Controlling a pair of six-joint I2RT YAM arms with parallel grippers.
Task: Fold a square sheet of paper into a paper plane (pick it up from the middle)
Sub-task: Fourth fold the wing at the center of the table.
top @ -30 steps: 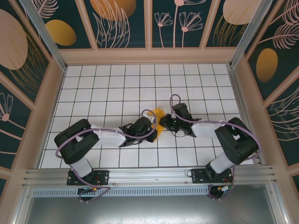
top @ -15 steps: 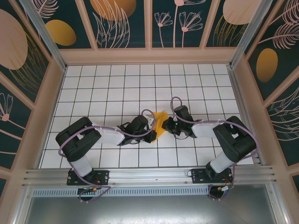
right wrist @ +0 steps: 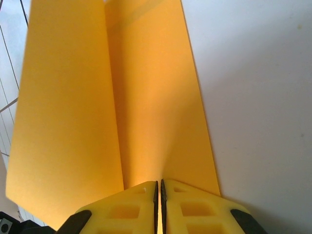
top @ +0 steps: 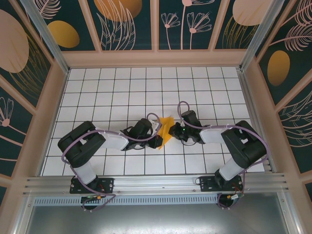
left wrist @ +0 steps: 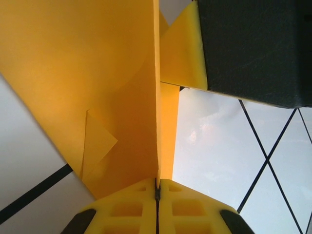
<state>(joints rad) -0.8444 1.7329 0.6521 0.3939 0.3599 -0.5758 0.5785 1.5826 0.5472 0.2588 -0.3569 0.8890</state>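
Mid-fold. I had left claw clamped on the paper and right claw closing over it; next likely needs the crease pressed.

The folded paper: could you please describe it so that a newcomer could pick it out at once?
Start at the white tiled table and go to its middle. There the left gripper and the right gripper meet with the folded paper between them, a small thin sheet with a centre crease. Its orange-yellow colour stands out at once against the white tiles.
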